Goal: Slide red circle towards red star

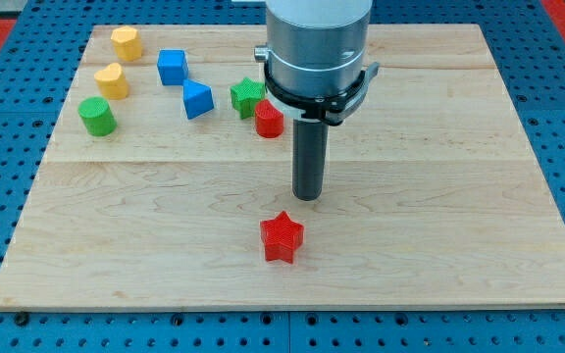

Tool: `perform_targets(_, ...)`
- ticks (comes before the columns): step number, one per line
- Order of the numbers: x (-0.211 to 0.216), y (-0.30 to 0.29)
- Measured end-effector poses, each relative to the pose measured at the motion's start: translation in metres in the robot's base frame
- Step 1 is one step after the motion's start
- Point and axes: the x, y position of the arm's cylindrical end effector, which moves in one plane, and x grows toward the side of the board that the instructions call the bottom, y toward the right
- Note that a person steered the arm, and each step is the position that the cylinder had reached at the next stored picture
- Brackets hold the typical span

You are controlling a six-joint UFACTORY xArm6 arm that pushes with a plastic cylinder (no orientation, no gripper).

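The red circle (268,120) is a short red cylinder near the board's middle top, touching the green star (247,96) at its upper left. The red star (282,237) lies lower down, near the view's bottom centre. My tip (308,196) is the lower end of the dark rod, between the two red blocks. It is below and right of the red circle and just above and right of the red star, touching neither.
Two blue blocks (173,67) (197,100) sit left of the green star. Two yellow blocks (126,43) (112,80) and a green cylinder (96,116) stand at the top left. The wooden board (439,196) ends in a blue perforated surround.
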Motion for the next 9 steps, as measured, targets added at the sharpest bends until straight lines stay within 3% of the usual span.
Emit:
perform_targets(1, -0.004, -0.006)
perform_targets(2, -0.031, -0.093)
perform_targets(3, -0.081, -0.129)
perform_targets(5, -0.161, -0.08)
perform_targets(6, -0.16, -0.064)
perform_targets(8, -0.085, -0.044)
perform_targets(9, -0.096, -0.053)
